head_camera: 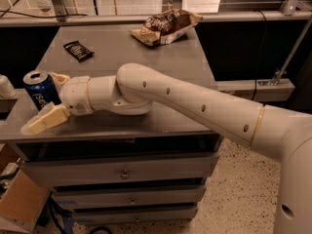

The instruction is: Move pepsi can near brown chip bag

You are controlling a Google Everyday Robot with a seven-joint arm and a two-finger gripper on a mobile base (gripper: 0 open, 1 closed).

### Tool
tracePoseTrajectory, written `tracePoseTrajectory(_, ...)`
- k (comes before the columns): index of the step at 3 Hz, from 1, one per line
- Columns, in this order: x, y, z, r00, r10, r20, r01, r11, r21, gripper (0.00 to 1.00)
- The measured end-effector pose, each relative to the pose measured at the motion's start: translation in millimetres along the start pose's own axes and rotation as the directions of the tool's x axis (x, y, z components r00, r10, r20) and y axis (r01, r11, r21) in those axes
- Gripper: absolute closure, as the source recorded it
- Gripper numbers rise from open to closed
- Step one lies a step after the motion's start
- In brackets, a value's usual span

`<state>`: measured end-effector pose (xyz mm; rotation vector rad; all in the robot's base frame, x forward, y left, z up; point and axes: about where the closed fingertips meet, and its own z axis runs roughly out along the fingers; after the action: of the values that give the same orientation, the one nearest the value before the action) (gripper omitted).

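One camera, set high, looking down along my arm.

It looks from above and behind my white jointed arm (195, 106), which enters at the lower right corner and reaches left. The lens faces forward and down over the grey metal table top (146, 57), close enough that its front drawers (122, 172) fill the bottom. My cream two-finger gripper (44, 101) lies at the left edge, spread either side of the dark blue pepsi can (38, 84).
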<state>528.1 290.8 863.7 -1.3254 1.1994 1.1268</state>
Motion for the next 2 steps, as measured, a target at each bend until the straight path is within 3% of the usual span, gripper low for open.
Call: tracePoseTrajectory(2, -2.4, 2.2, 14.8, 1.000, 0.004, 0.016, -0.004, 1.0000, -0.001, 0.42)
